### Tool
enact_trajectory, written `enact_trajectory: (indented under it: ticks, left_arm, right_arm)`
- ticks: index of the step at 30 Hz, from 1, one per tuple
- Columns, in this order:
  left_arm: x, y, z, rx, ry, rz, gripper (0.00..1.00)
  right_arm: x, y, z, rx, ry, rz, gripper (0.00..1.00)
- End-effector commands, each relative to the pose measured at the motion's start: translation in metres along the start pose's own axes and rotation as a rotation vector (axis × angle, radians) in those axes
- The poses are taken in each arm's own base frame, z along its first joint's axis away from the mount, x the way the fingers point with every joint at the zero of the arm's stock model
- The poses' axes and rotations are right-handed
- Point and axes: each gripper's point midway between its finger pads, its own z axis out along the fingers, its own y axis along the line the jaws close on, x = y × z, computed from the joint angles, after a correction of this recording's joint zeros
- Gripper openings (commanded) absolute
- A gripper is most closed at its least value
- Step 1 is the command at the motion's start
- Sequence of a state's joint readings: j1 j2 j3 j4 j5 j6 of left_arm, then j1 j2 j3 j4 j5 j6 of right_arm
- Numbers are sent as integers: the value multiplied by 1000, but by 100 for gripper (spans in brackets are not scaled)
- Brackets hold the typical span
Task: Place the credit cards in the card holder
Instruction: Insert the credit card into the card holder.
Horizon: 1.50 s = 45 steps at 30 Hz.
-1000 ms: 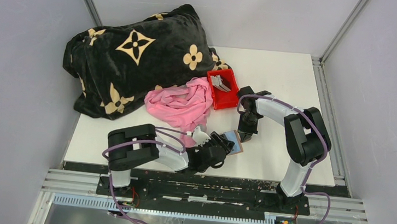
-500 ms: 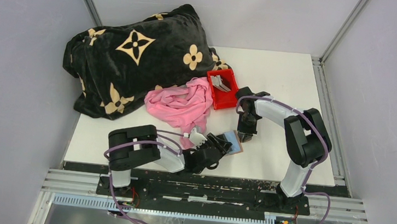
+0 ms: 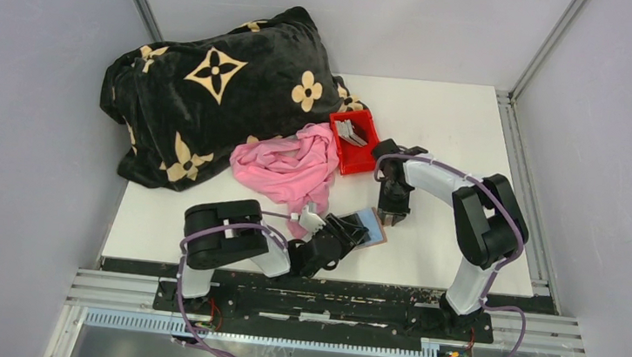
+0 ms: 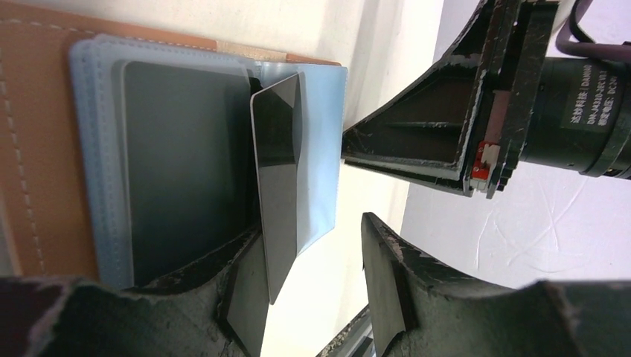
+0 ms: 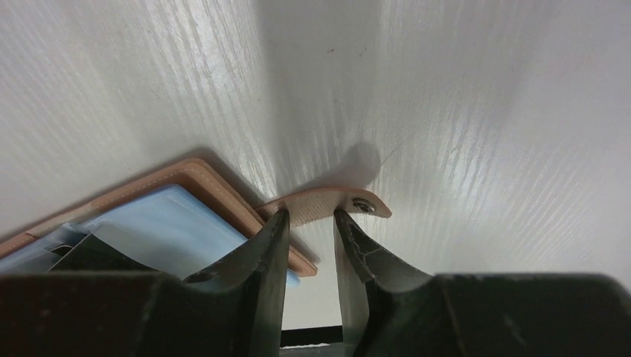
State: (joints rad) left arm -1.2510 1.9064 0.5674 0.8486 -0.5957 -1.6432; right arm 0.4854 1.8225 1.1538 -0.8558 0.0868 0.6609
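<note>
The left end effector (image 4: pixel 311 229), jaws apart, flanks a dark credit card (image 4: pixel 275 186) half-seated in the card holder (image 4: pixel 37 149), the right end effector (image 5: pixel 309 216) barely parted at its tab (image 5: pixel 321 199); a push home looks next.

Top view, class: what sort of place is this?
Likely a robot lab cell: left arm and right arm bolted at a table, grey walls, staged props like the red bin and blanket.

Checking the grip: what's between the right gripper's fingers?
The card holder's snap tab lies in the gap between the right gripper's parted fingers, seen in the right wrist view; contact unclear.
</note>
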Motion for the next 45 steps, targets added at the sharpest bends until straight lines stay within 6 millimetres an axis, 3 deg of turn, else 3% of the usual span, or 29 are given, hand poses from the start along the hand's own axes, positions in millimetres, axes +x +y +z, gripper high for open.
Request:
enact_trajectory:
  ticks: [1,11,20,26,37,45]
  left_arm:
    - [-7,114,-15,-281,61,307,54]
    - [-3,115,-12,-271,76,327,49]
    - [-2,115,-10,-258,82,342,45]
    - [1,110,-8,-225,99,362,43]
    - [7,110,-4,-210,126,375,43]
    - [8,111,-3,-212,134,370,43]
  right_arm:
    - [-40,9,-28,-19,-168,9,35]
    - [-53,25,-57,-48,-245,-71,35]
    - [-25,91,-68,-286,-156,-225,16]
    - [-8,116,-68,-388,-66,-287,11]
    - [26,142,-62,-451,92,-404,12]
    - [42,136,-54,-410,163,-434,12]
